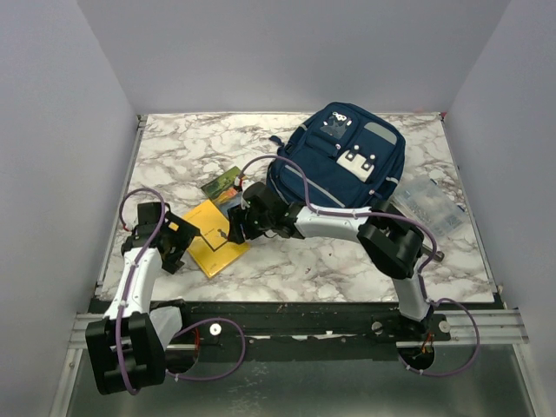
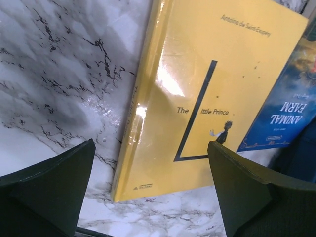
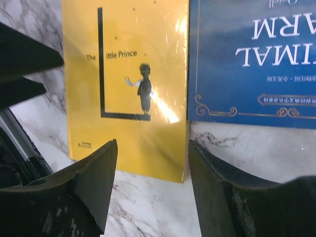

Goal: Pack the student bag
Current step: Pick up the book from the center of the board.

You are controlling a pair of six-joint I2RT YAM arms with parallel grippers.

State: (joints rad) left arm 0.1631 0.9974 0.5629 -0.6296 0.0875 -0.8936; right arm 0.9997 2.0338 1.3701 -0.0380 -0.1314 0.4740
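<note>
The student bag is navy blue with white clips. It lies behind and right of the spread, empty right pincer. The left pincer is spread too.

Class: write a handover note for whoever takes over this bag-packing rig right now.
Left pincer: open, empty, over the glossy yellow rectangular book.
Right pincer: open, empty, near that book and the blue rectangular book beside it.
Both books lie on the marble table, outside the navy fabric backpack further back.
Done: nothing visibly packed.
Left: books into the backpack.
</note>
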